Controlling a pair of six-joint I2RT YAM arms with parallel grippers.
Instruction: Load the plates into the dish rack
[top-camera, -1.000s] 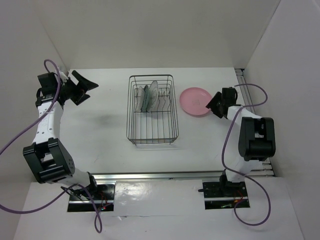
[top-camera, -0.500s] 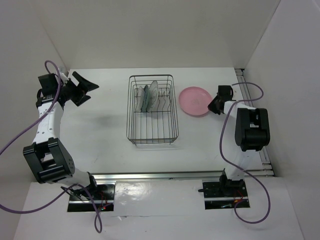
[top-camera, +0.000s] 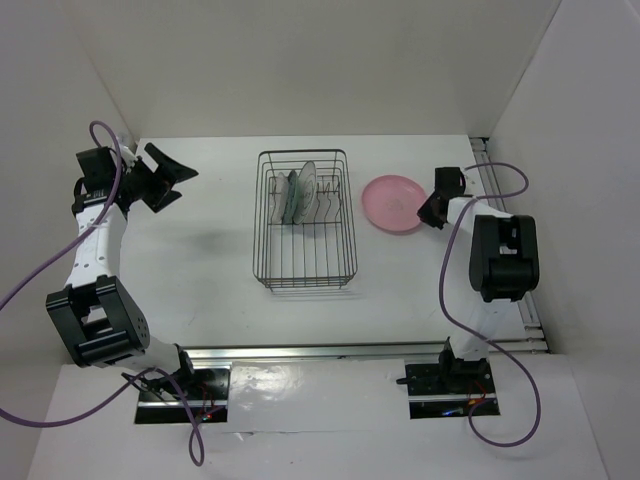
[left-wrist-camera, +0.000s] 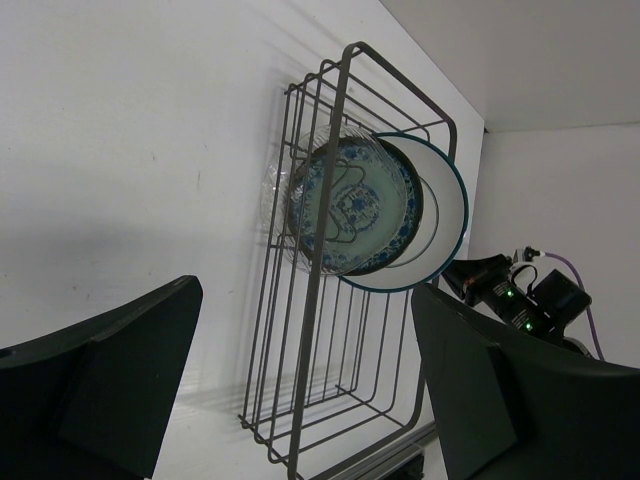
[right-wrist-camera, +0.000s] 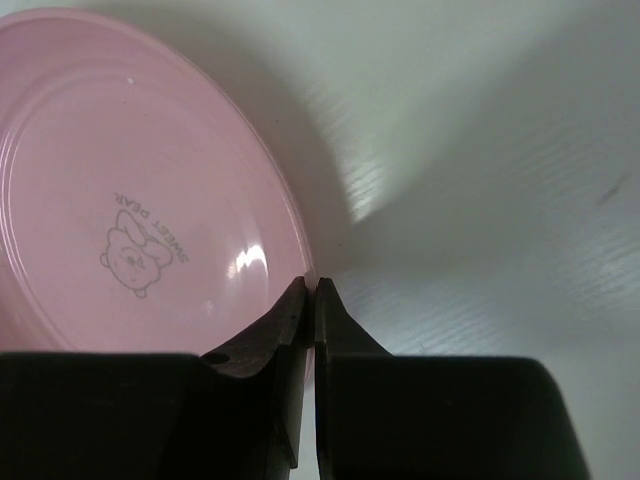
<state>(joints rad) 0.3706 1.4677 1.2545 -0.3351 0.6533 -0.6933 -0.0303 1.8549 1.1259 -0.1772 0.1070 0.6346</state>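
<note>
Dish rack (top-camera: 262, 230): black wire basket, mid-table (top-camera: 200, 260). Loaded, standing on edge among prongs at far end: white ringed plate (left-wrist-camera: 445, 215), teal patterned plate (left-wrist-camera: 350, 205), clear glass plate (left-wrist-camera: 275, 190). Outstanding: pink plate (top-camera: 390, 203), flat on table just right of rack. Judged three of four done. Left gripper (top-camera: 183, 186): far left, well apart from rack, spread wide, empty. Right gripper (right-wrist-camera: 310, 285): at pink plate's right rim, jaws all but together; rim pinched or merely touched, cannot tell.
</note>
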